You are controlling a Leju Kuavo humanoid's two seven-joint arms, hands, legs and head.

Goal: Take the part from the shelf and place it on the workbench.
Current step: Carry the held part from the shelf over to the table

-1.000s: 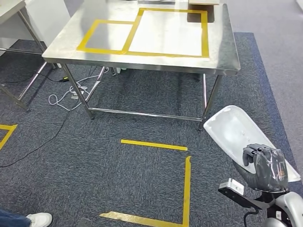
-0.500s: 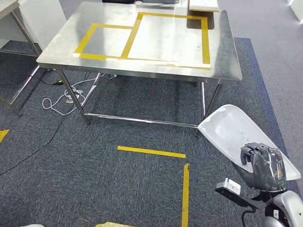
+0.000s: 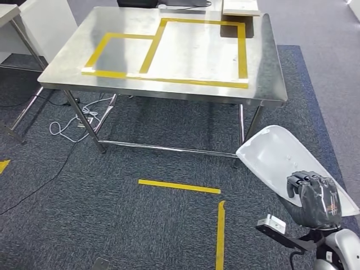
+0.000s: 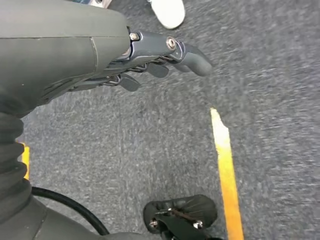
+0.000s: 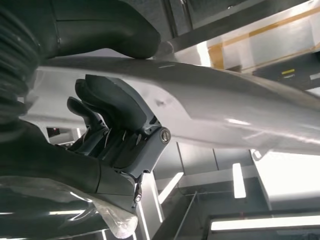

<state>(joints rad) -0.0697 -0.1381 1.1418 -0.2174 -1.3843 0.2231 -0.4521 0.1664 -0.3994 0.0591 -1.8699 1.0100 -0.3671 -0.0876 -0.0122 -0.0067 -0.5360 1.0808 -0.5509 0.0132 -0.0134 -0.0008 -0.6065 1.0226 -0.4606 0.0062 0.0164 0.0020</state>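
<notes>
The part [image 3: 280, 157], a long white moulded panel, was already off the shelf: the right hand [image 3: 316, 198] held it at the lower right of the head view, with the fingers curled over its near edge. In the right wrist view the fingers [image 5: 109, 107] were closed under the panel and the thumb lay on its other side, so the grip looked firm. The left hand [image 4: 151, 55] hung over the carpet with its fingers loosely apart and held nothing. The workbench [image 3: 271, 67], a steel table with yellow tape rectangles, stood in the upper half of the frame, well apart from the part. I judged the pick as done; the approach and the placing remained.
</notes>
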